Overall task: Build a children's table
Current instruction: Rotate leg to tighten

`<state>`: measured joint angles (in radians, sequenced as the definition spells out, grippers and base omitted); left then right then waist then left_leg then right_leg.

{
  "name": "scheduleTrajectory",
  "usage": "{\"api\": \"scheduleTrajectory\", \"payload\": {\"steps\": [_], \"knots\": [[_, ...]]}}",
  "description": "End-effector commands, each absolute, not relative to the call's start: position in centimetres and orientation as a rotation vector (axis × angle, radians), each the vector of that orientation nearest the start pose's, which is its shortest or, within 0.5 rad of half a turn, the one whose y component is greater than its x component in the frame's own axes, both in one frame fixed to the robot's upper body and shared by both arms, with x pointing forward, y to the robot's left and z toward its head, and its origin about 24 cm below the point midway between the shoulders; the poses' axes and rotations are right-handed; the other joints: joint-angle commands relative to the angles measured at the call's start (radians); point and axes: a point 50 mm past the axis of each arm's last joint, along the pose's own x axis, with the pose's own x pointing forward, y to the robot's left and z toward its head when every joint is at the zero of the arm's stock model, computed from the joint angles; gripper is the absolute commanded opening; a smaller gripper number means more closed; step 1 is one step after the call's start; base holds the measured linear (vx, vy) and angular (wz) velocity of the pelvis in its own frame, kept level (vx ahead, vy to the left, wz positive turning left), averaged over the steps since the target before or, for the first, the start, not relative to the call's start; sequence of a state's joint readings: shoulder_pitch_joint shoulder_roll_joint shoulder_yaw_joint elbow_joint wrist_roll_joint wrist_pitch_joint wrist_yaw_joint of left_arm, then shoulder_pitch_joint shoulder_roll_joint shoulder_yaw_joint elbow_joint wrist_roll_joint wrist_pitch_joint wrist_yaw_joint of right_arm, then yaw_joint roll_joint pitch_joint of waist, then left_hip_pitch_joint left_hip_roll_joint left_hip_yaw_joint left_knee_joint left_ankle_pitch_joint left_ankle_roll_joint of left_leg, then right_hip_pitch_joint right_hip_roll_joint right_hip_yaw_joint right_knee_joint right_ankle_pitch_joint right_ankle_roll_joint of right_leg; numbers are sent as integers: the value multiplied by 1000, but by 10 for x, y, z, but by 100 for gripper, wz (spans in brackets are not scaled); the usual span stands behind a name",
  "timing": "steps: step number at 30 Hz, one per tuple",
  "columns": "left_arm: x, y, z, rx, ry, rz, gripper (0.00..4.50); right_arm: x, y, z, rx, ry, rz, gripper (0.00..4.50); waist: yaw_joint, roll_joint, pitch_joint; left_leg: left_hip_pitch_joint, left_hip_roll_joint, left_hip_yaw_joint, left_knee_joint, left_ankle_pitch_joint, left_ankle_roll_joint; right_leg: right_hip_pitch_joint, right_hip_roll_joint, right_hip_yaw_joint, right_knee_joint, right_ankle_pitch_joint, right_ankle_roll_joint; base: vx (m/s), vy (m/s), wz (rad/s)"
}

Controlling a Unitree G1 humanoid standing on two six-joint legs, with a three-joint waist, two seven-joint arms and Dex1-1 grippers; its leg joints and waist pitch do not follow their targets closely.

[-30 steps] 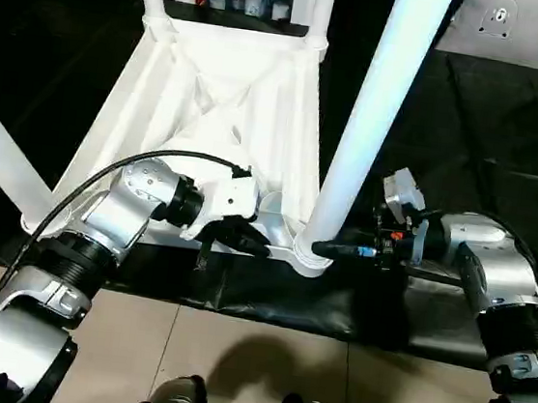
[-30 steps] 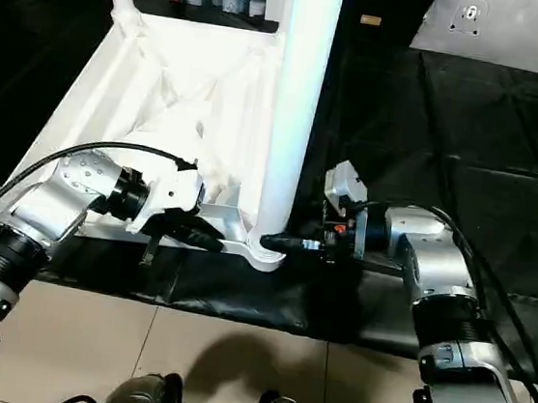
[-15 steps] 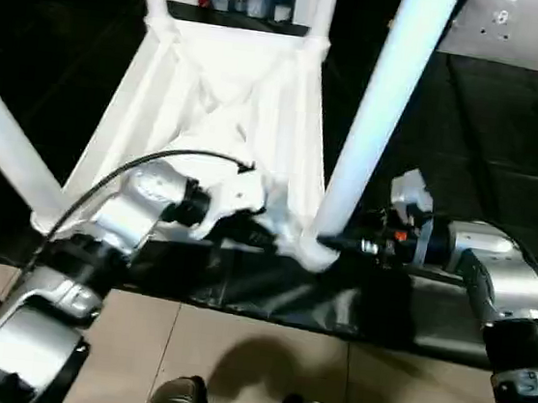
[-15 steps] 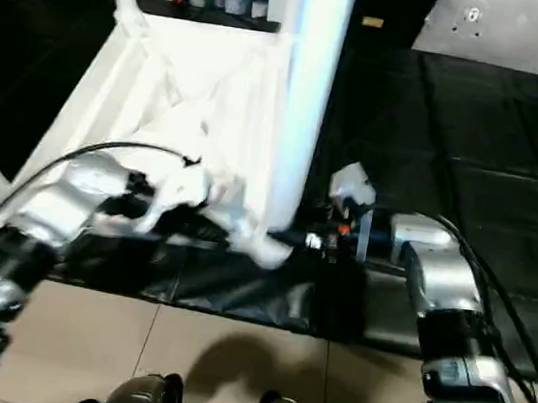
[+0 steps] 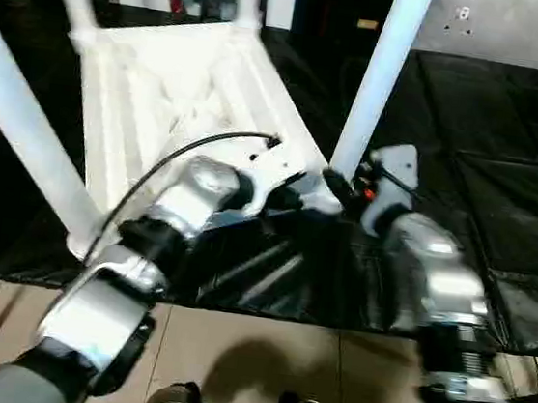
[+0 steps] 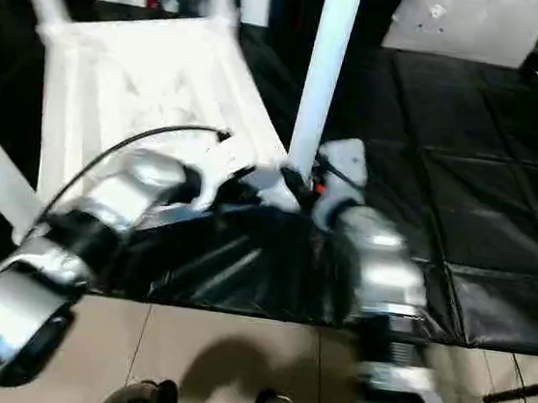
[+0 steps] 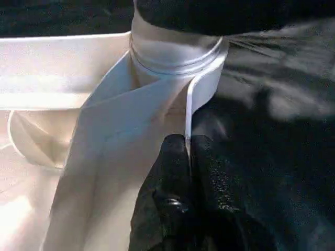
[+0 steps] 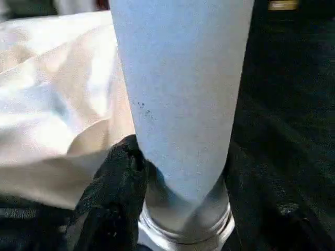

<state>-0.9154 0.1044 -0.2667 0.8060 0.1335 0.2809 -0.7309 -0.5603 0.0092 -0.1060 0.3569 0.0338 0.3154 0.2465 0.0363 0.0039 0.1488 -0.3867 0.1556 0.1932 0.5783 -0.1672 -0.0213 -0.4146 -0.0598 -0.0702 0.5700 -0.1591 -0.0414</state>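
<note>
4 white legs stand up from the upturned table top (image 5: 156,82), which lies ribbed side up on the black floor mat (image 5: 503,199), so the build looks close to done. The near right leg (image 5: 381,73) rises from its round corner socket (image 7: 175,49), and both grippers work at that corner. The left gripper (image 7: 187,149) has its 2 fingers pressed together on the thin rim of the top just beside the socket, most likely to keep the top from turning or lifting. The right gripper (image 8: 172,172) is clamped around the leg just above its threaded base, jaws standing about half apart on the tube, a grip that suits twisting or pushing the leg home.

From the head, part of the top and all 4 legs show, but the 2 grips blur into 1 dark knot at the corner. The left wrist view shows the rim edge running between its fingers and the collar seated in the socket. The right wrist view shows 2 black fingers (image 8: 112,183) wrapping the tube and the ridged ring at its foot.
</note>
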Motion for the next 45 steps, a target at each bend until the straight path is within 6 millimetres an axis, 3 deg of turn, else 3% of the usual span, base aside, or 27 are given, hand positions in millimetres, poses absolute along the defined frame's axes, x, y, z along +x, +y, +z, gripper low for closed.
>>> {"api": "scheduleTrajectory", "payload": {"steps": [1, 3, 6, 10, 12, 15, 20, 22, 23, 27, 32, 34, 45], "knots": [[372, 28, 117, 457, 255, -958, 0, 338, -63, 74, 144, 213, 479, 247, 2, -1, -72, 27, 76, -45, -80, -259, 41, 39, -110, 60, -83, -381, -161, 0, 0, 0], [372, 32, 116, 460, 259, -955, 0, 336, -60, 79, 123, 181, 525, 261, 4, -3, -76, 25, 75, -39, -77, -207, 64, 45, -107, 62, -72, -273, -190, 0, 0, 0], [372, 36, 115, 466, 263, -958, 0, 335, -66, 79, 88, 163, 538, 286, 6, -4, -76, 20, 71, -34, -71, -173, 95, 52, -111, 62, -69, -240, -207, 0, 0, 0], [365, 42, 112, 416, 245, -1045, 0, 339, -92, 81, -14, 120, 559, 319, 11, 1, -78, 19, 71, -35, -70, -144, 111, 56, -108, 58, -69, -241, -202, 0, 0, 0], [364, 43, 112, 404, 245, -1058, 0, 339, -96, 81, -25, 116, 564, 344, 8, -1, -82, 15, 74, -35, -68, -119, 125, 58, -104, 58, -59, -176, -221, 0, 0, 0], [357, 58, 102, 432, 259, -1105, 0, 342, -130, 89, -71, 90, 630, 365, 6, -1, -87, 15, 76, -34, -62, -84, 156, 64, -104, 58, -47, -82, -257, 0, 0, 0], [345, 75, 94, 473, 258, -1218, 0, 343, -154, 101, -169, 50, 755, 377, 8, 0, -91, 11, 77, -31, -52, -30, 206, 63, -103, 58, -32, 22, -289, 0, 0, 0], [344, 77, 94, 480, 258, -1234, 0, 342, -155, 101, -173, 49, 786, 377, 12, 1, -93, 10, 79, -31, -49, -25, 213, 62, -103, 58, -26, 33, -295, 0, 0, 0], [340, 82, 92, 494, 269, -1268, 0, 338, -156, 102, -189, 52, 872, 377, 13, 0, -87, 8, 79, -29, -49, -35, 218, 58, -99, 56, -30, 21, -295, 0, 0, 0], [329, 98, 92, 549, 263, -1407, 0, 324, -160, 102, -247, 90, 1147, 377, 24, 3, -85, 13, 87, -29, -53, -98, 188, 56, -99, 54, -37, -91, -274, 0, 0, 0], [320, 113, 91, 609, 295, -1502, 0, 320, -163, 104, -224, 117, 1302, 377, 31, 1, -86, 14, 89, -29, -53, -105, 177, 52, -100, 55, -35, -110, -277, 0, 0, 0], [315, 120, 89, 638, 322, -1561, 0, 318, -163, 104, -209, 149, 1385, 353, 31, -1, -85, 14, 89, -29, -54, -100, 171, 51, -100, 56, -33, -109, -275, 0, 0, 0], [309, 121, 89, 636, 326, -1612, 0, 313, -156, 99, -148, 219, 1537, 267, 45, -2, -89, 17, 87, -27, -51, -80, 166, 47, -98, 57, -32, -120, -270, 0, 0, 0]]}}
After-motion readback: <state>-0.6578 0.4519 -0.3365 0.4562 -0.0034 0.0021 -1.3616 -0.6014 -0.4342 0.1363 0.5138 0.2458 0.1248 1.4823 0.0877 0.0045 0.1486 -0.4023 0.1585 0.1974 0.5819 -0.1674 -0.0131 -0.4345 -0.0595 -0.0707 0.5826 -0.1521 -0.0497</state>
